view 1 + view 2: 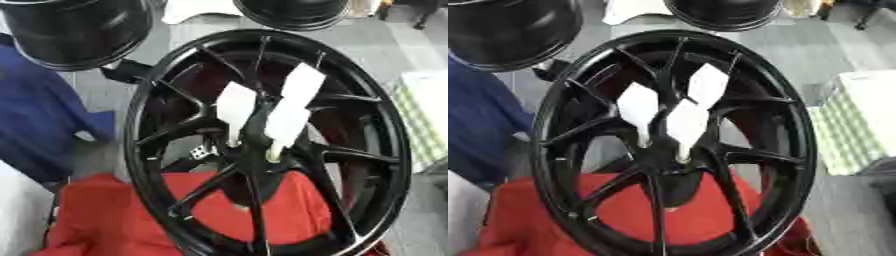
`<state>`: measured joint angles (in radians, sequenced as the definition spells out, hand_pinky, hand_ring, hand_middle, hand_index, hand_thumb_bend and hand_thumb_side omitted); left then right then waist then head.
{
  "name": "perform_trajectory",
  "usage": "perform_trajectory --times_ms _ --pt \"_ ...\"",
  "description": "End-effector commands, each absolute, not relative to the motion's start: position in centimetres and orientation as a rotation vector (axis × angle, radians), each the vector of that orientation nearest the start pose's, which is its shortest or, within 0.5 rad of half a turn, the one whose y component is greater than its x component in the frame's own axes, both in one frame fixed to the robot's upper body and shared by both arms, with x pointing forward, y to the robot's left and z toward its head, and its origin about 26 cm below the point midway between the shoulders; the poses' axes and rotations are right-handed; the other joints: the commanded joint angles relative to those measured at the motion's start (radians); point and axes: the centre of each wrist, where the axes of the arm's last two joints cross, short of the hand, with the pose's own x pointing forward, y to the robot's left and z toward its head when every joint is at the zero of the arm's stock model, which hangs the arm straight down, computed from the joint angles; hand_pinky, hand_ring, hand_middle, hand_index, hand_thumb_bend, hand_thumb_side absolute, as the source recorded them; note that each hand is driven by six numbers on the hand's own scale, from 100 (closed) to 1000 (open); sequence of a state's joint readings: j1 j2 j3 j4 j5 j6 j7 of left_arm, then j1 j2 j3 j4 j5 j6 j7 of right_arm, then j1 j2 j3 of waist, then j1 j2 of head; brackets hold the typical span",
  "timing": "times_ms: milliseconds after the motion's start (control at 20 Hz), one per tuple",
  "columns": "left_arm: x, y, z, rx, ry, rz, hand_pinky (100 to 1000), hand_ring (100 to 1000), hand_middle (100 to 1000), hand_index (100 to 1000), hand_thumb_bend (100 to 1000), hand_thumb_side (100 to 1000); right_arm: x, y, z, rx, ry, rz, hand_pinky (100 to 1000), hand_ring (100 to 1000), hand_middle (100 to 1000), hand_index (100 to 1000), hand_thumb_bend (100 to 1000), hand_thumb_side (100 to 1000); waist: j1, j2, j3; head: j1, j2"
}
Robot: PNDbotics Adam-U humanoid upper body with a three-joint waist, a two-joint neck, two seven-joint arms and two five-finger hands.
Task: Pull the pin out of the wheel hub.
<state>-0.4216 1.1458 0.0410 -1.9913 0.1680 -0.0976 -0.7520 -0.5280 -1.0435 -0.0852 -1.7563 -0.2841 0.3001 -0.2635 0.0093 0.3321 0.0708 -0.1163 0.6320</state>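
A large black spoked wheel hub [262, 145] fills the middle of both views, lying on a red cloth [105, 220]. Three white pins with blocky, cube-shaped heads stand in its centre: one on the left [234, 107], one in the middle [286, 125] and one further back on the right [303, 82]. Their thin stems go down into the hub's centre. Neither of my hands shows in any view.
Two more black wheels lie at the back, one at the upper left [74, 30] and one at the top [293, 12]. Blue fabric [35, 125] lies to the left. A pale green-striped thing [855, 120] sits at the right, on grey floor.
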Motion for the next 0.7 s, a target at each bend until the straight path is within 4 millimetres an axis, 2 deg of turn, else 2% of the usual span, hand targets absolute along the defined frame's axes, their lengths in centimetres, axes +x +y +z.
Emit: perform_trajectory --times_ms 50,450,700 --pt "26.9 33.7 36.4 0.423 -1.656 -1.806 837 833 838 897 503 699 30.5 -38.2 36.3 -0.888 -2.054 0.299 752 677 626 716 100 623 -0.001 -0.029 -0.001 -0.001 0.000" --pt "27.4 31.9 36.2 0.508 -1.628 -1.897 858 853 841 895 554 585 30.7 -37.9 36.2 -0.887 -2.051 0.311 752 677 625 716 100 626 0.001 -0.031 -0.009 0.005 -0.006" --pt "27.8 30.6 35.8 0.552 -1.622 -1.924 857 850 832 888 554 528 30.8 -37.8 36.3 -0.883 -2.053 0.318 752 677 625 716 100 627 0.005 -0.035 -0.013 0.009 -0.009"
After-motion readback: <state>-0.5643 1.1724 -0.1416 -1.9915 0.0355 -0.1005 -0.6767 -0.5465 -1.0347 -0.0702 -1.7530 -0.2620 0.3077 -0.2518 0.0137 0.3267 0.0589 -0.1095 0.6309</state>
